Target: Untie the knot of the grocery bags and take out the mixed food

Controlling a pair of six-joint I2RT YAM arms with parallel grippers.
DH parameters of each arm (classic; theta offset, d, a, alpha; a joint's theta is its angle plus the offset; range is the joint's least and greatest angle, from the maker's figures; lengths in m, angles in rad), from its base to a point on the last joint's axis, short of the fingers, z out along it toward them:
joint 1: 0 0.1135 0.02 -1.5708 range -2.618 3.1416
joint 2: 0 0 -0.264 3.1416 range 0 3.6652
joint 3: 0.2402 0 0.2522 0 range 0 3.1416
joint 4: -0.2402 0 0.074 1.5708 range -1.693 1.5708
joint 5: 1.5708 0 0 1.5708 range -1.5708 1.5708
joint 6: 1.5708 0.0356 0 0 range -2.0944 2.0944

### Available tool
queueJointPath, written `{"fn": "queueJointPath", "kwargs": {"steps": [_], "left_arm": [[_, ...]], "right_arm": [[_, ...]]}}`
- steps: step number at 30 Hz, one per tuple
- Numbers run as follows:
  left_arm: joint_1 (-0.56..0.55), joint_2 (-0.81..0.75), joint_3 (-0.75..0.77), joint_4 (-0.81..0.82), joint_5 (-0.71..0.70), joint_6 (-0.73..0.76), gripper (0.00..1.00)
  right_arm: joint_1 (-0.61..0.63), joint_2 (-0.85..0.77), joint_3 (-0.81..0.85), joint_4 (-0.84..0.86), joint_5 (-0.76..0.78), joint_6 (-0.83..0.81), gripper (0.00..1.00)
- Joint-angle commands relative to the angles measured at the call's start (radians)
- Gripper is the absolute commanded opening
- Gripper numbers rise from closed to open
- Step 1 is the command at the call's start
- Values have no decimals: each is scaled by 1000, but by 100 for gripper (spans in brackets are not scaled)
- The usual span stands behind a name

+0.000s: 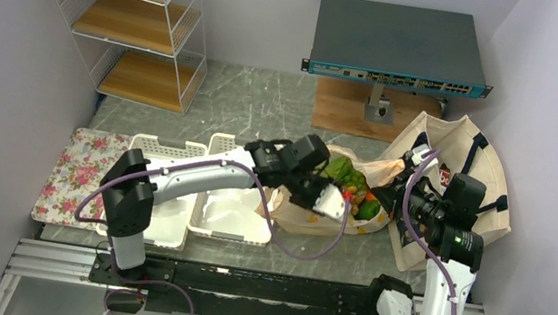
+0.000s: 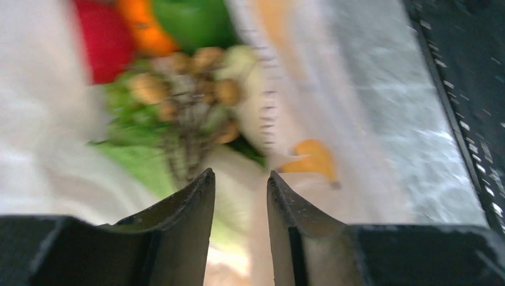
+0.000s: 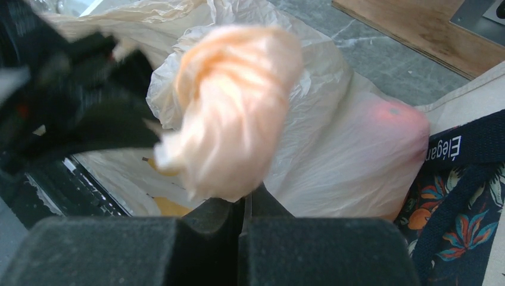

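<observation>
left claw (image 2: 240,174) held apart over mixed food (image 2: 184,95) in plastic bag (image 1: 304,216) | right claw (image 3: 244,202) clamped on knot (image 3: 232,119), twisted peach bunch | bag laid on tabletop (image 1: 250,106), centre-right, beside canvas tote (image 1: 455,143)

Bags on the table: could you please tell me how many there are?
2. The plastic bag lies in the middle; the tote lies beside it on the right. No others show, though one could lie inside the tote.
</observation>
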Motion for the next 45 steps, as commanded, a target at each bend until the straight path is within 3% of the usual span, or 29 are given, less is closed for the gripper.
{"fn": "queueJointPath", "kwargs": {"steps": [1,17,19,27,34,39,45], "left_arm": [[43,-56,42,192,-40,-136,43],[50,186,107,128,-203,-17,51],[53,206,130,100,-210,-30,45],[54,90,162,102,-127,-122,1],[51,10,285,44,-79,-179,0],[49,-49,362,-41,-71,-130,0],[69,-197,332,-160,-25,-32,0]], "right_arm": [[5,-23,1,-21,-7,-59,0],[4,-31,4,-11,16,-3,0],[5,-30,1,-8,17,-2,0],[5,-26,-5,-3,18,0,0],[5,-13,-9,32,29,25,0],[6,6,-9,61,36,58,0],[5,25,-10,97,26,106,0]]}}
